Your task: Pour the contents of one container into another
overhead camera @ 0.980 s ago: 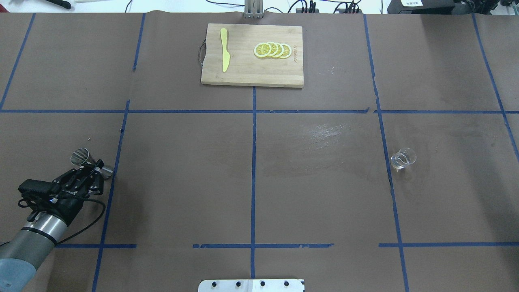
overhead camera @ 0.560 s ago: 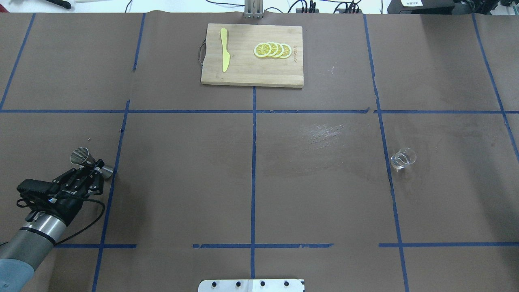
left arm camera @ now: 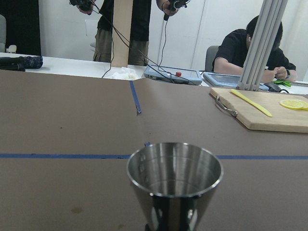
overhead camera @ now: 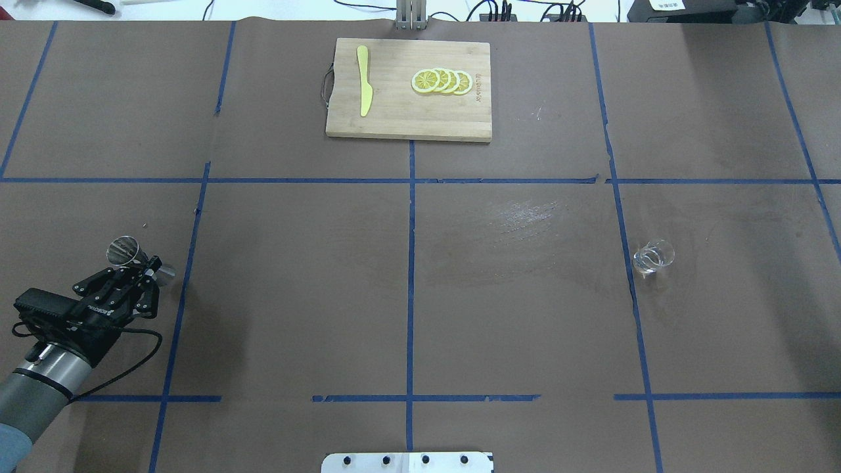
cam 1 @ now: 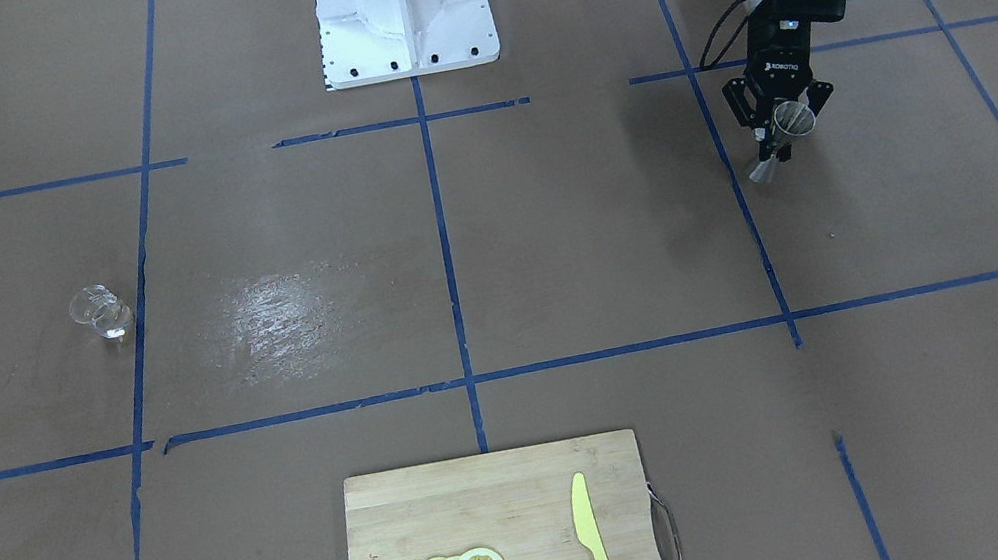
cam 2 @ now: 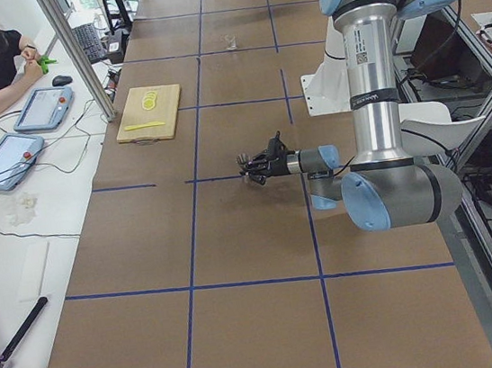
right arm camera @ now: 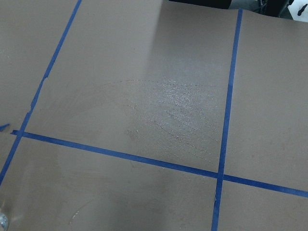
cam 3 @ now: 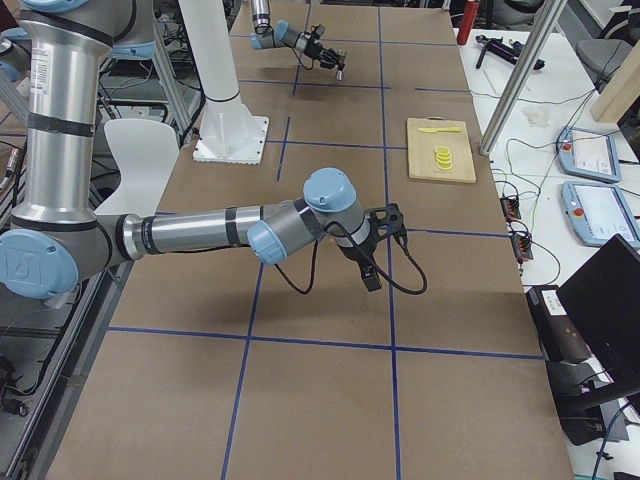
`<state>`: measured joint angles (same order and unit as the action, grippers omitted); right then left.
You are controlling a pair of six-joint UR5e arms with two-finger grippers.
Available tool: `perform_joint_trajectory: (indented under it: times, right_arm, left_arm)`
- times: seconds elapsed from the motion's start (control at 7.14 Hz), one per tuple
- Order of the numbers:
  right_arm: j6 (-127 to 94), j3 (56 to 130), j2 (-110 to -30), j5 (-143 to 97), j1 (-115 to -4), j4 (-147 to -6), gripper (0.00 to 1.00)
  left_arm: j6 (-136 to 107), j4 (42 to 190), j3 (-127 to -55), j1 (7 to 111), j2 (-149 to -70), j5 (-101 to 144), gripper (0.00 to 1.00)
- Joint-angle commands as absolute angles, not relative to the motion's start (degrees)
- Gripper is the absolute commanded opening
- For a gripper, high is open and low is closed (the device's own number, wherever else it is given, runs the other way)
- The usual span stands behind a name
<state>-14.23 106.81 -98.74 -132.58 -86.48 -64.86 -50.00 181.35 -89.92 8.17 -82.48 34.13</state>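
Two slick steel cones: jigger [overhead camera: 126,249] clamped at waist in left gripper [overhead camera: 152,268], far left. Glass cup [overhead camera: 652,257] well apart, far right; light, slippery, fragile, best taken across its wall. No telling right gripper [cam 3: 371,278] state.

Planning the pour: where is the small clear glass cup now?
The small clear glass cup sits on the overhead view's right, beside a blue tape line.

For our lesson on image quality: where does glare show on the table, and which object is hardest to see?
Exterior front-facing: a glare patch lies on the table; the glass cup is faint, nearly see-through. Overhead exterior: the patch is weaker. Right wrist-mounted: it fills mid-frame. Left wrist-mounted: the jigger is sharp, with bright reflections.
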Motion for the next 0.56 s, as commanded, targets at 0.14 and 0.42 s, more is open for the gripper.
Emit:
perform_joint_trajectory:
  times: [0.14,0.42]
  right_arm:
    - [-14.24,106.7,-98.7,-132.54,-86.48,-64.86,1.0]
    - [-14.24,106.61,-98.7,-132.54,-86.48,-64.86,1.0]
  left_arm:
    - [-33.09,199.02,-90.18,8.52,-83.05,45.21,0.0]
    - [-26.87,200.83,-90.18,15.33,-83.14,59.5,0.0]
